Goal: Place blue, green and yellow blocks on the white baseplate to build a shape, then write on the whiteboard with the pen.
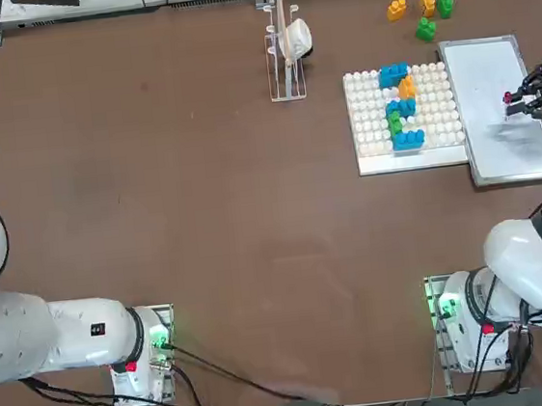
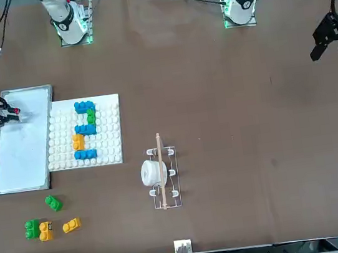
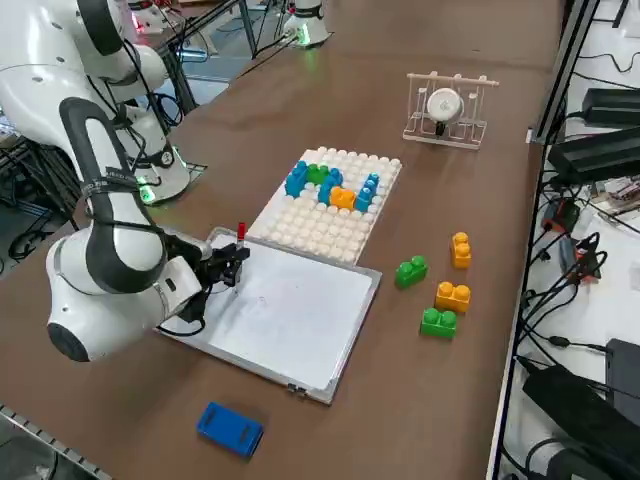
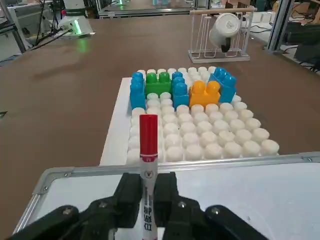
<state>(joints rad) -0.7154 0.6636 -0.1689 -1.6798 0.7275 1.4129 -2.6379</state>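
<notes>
My right gripper [image 4: 147, 187] is shut on the pen [image 4: 148, 145], a white marker standing upright with its red cap on top, over the whiteboard's [image 3: 300, 315] edge nearest the arm's base. The pen's lower part shows between the fingers. In the top view the gripper [image 1: 532, 100] is over the whiteboard [image 1: 490, 73] at the right. Left of it lies the white baseplate [image 1: 369, 125] with a joined shape of blue [image 1: 393, 75], yellow [image 1: 406, 86] and green [image 1: 395, 124] blocks. Beyond the baseplate, loose yellow [image 1: 396, 8] and green [image 1: 425, 28] blocks lie on the table.
A wire rack [image 1: 286, 75] holding a white mug [image 1: 298, 37] stands left of the baseplate. A plain blue pad [image 3: 230, 428] lies on the table off the whiteboard's outer edge. Cables and black boxes [image 3: 600, 150] run along the table's far side.
</notes>
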